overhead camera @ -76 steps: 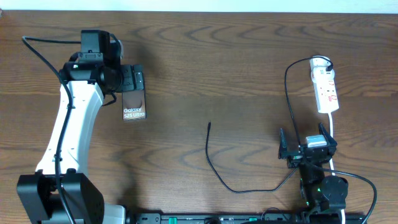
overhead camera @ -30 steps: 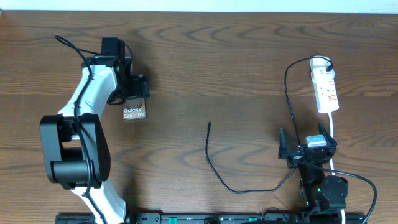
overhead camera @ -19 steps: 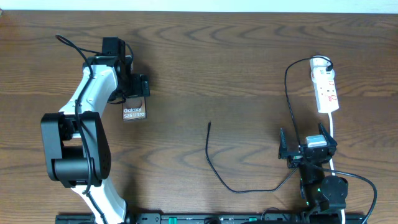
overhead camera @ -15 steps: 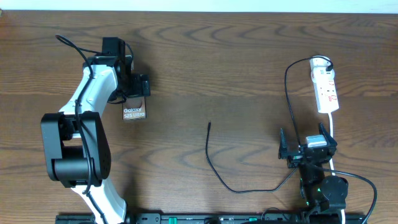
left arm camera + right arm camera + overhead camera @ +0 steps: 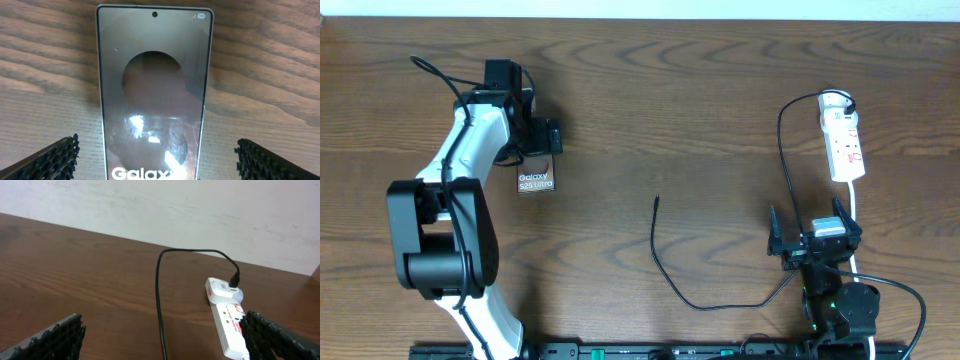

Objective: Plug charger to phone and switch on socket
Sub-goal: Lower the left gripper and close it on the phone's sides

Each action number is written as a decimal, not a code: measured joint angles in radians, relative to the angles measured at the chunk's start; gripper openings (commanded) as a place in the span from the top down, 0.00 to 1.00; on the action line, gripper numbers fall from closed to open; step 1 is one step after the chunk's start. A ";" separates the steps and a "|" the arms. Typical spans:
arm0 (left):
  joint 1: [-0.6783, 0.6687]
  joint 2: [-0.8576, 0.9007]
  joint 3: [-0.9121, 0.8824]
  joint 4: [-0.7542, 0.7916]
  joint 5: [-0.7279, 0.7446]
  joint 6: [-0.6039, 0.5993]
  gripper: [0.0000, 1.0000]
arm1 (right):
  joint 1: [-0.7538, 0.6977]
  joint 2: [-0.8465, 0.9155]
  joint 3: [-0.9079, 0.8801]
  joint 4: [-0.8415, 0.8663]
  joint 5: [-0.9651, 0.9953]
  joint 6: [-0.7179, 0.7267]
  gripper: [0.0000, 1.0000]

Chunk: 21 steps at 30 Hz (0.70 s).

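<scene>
1. Phone (image 5: 537, 180) lies flat at the left of the table (image 5: 720, 90); the left gripper (image 5: 159, 159) hovers over it, jaws wide on either side, probably to grasp or steady it
2. Charger (image 5: 665, 270) lies mid-table, its tip free and well apart from the phone
3. Right gripper (image 5: 164, 337) is wide and empty, facing the socket (image 5: 844, 140), well placed for the switch

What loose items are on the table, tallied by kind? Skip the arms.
phone: 1
charger cable: 1
power strip: 1
Total: 3
</scene>
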State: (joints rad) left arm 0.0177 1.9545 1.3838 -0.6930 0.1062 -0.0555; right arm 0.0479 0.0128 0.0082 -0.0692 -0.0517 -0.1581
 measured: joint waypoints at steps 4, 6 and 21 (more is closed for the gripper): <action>0.000 0.048 0.003 0.006 0.000 0.000 0.01 | 0.000 0.000 0.000 0.000 0.000 0.000 0.01; 0.000 0.067 0.003 0.009 0.000 0.000 0.01 | 0.000 0.000 0.000 0.000 0.000 0.000 0.01; 0.000 0.073 0.003 0.024 -0.026 0.000 0.01 | 0.000 0.000 0.000 0.000 0.000 0.000 0.01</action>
State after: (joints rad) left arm 0.0177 2.0277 1.3869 -0.6693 0.0799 -0.0555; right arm 0.0479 0.0128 0.0082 -0.0692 -0.0513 -0.1581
